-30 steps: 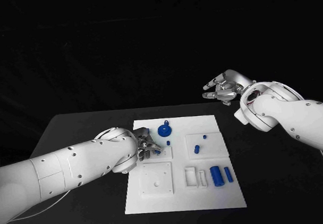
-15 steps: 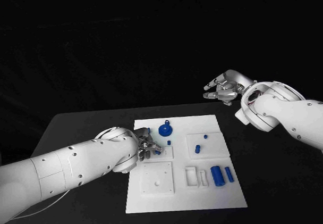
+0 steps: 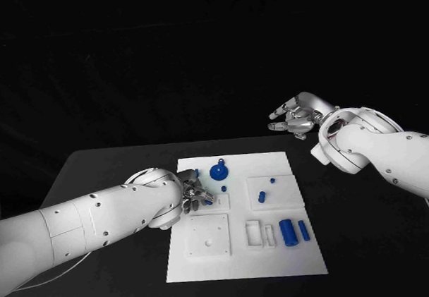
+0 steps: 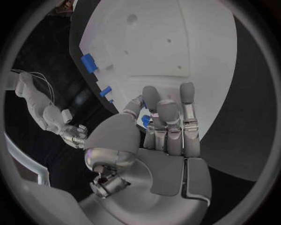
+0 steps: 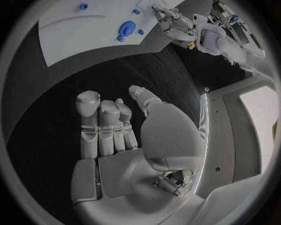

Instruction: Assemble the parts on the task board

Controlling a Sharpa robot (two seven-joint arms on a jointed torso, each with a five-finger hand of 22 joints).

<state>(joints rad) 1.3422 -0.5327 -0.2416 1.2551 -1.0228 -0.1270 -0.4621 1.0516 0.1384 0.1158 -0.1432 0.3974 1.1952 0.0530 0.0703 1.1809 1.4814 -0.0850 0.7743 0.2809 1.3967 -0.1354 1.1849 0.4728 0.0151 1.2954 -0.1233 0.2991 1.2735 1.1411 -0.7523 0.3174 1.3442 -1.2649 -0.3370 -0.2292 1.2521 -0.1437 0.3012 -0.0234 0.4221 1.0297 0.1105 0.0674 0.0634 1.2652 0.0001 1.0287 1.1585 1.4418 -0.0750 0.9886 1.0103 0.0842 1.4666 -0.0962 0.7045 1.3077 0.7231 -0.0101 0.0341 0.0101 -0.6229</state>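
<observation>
Barely any change over the last second: left hand (image 3: 193, 193) parked at the same spot, about 10 o'clock on the task board (image 3: 246, 266), with only a slight shuffle of the fingertips. Pinches a small blue part (image 4: 144, 121) between thumb and fingers, as seen in the left wrist view, low over the board's surface and close to touching it. Cannot tell whether that part is already seated in a hole or only poised above one.

Right hand (image 3: 294, 118) just as unmoved, raised off the board at about 2 o'clock, past the right edge of the board. Holds nothing, fingers loosely extended, thumb apart from them.

No shift among the other pieces either: round blue part (image 3: 218, 171) near 12 o'clock on the board, blue cylinder (image 3: 286, 233) at about 4 o'clock, white square block (image 3: 208, 238) at about 7 o'clock, well apart from one another.

Reads as fine work, not carrying: probably an alignment or press of the pinched piece at its place, with small corrections in hand. Most of the assembly apparently still to do, judging by the loose pieces left lying. Calls next for a steady downward seat, then a clean release without dragging the piece sideways.
</observation>
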